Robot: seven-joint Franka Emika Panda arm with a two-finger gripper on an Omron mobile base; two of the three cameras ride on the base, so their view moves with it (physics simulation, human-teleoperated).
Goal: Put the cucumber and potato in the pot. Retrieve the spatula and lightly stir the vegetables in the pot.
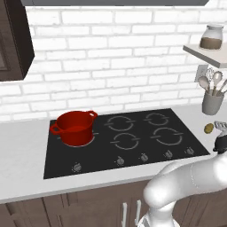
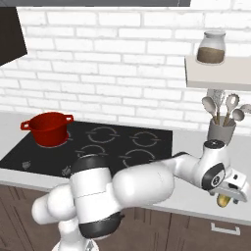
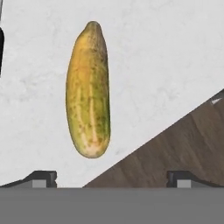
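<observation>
Lying near the counter (image 3: 166,52) edge, cucumber (image 3: 89,92), untouched.

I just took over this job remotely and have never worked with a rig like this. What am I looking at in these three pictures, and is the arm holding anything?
The machine is a white jointed arm on a wheeled base, ending in a two-finger gripper. Two pictures come from cameras on the base, behind the arm to its left and right; the third looks along the gripper from the hand.

On the black five-burner cooktop stands a round bright red pot. To the right, on the white counter, are a grey cup of silver utensils and a small yellowish-brown potato. A glass jar sits on a shelf above.

The hand camera looks down on a long yellow-green cucumber lying on the counter near its edge. The jaws are open and hold nothing.
</observation>
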